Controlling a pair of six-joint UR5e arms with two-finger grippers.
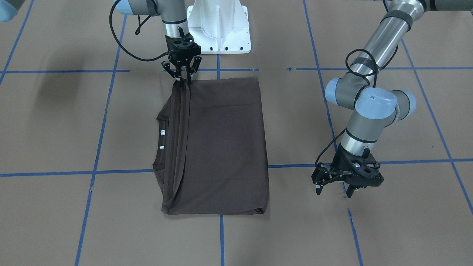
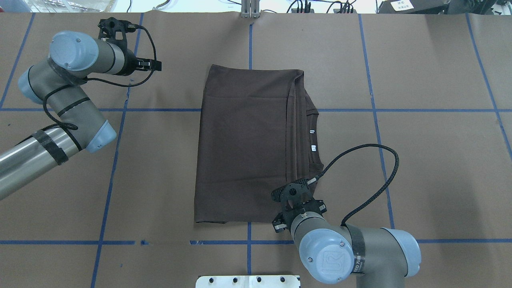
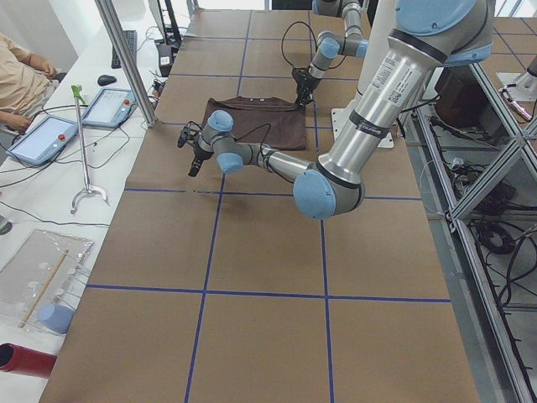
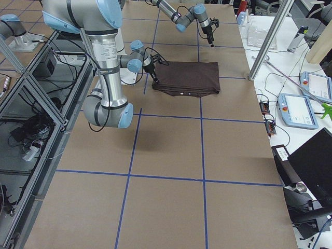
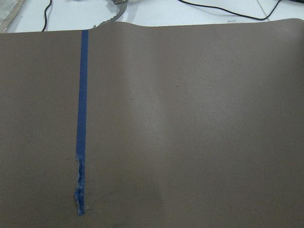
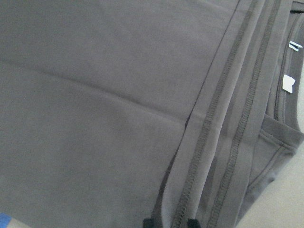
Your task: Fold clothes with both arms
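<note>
The part-folded T-shirt (image 1: 225,147) lay flat on the table (image 1: 55,129) just out from the pedestal (image 1: 220,29), its pedestal-side corner between the right tool's closing fingers, likely to draw the next fold, while the left tool (image 1: 333,192) hung open, empty, farther out.

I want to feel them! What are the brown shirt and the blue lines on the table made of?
The dark brown folded T-shirt looks like soft, matte knit cloth, maybe cotton: it creases and shows stitched hems. The blue lines look like thin sticky tape: one end is torn and ragged.
</note>
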